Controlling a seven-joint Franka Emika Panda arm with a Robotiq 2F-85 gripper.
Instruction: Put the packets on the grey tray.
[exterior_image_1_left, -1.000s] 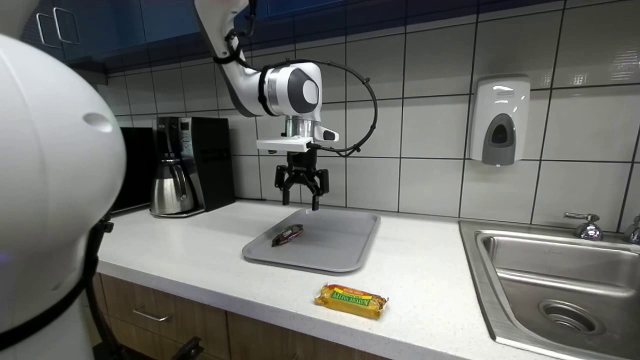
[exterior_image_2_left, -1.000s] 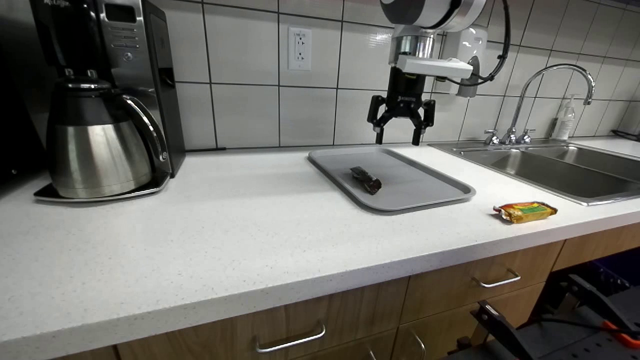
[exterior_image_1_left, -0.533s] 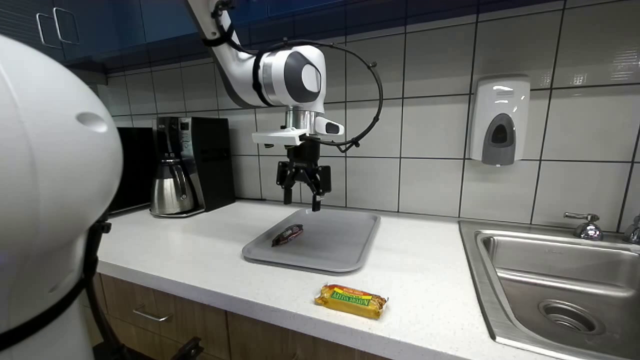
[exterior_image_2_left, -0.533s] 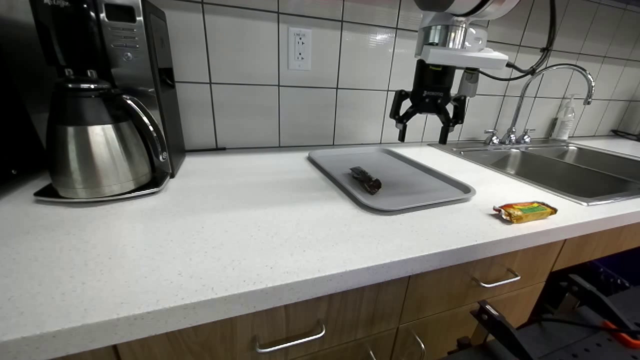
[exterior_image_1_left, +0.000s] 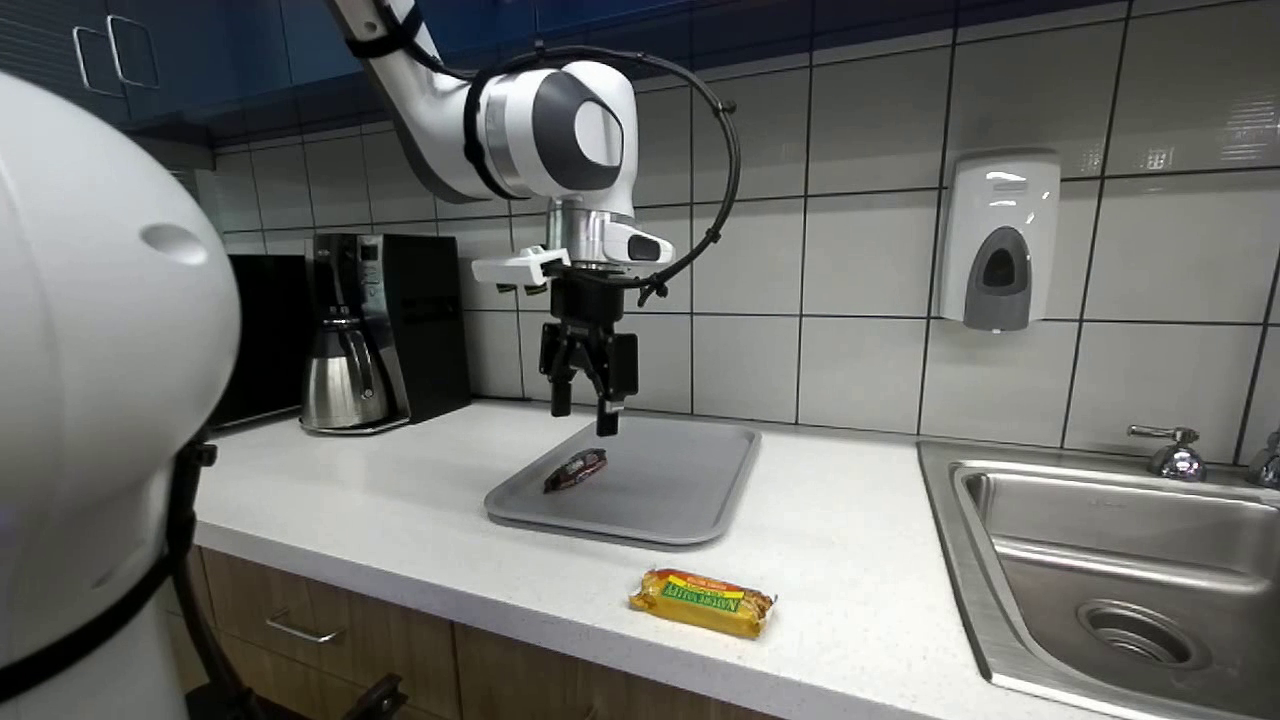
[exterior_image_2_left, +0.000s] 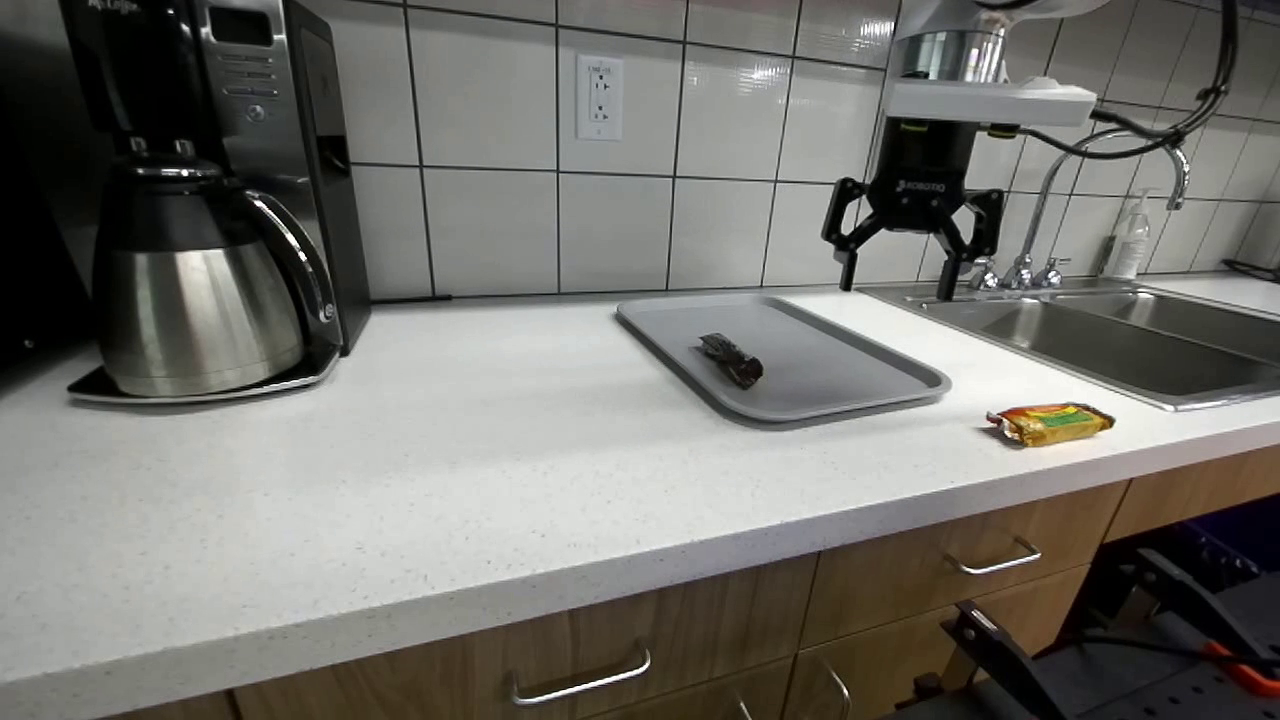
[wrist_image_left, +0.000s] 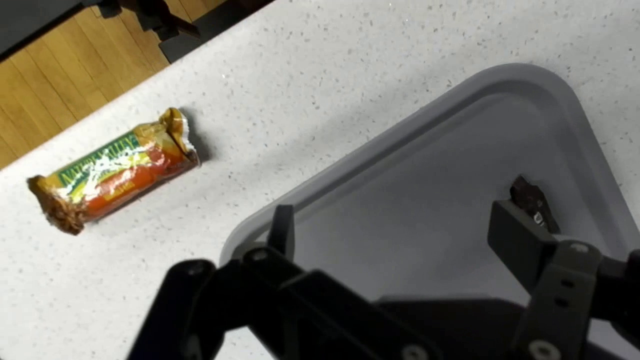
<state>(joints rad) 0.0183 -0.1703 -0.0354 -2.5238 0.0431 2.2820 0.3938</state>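
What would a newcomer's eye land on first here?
Probably the Nature Valley packet, its yellow and orange standing out on the white counter beside the grey tray. Next, likely the black gripper, open and holding nothing, hanging in the air above the counter. Then perhaps the steel carafe, large at the left of an exterior view, ahead of the small dark packet on the tray.

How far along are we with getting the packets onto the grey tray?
Done: the dark packet lies on the grey tray. In hand: nothing; the jaws stand open in the air, gripping nothing. Left: the yellow Nature Valley packet, which lies on the counter, off the tray.
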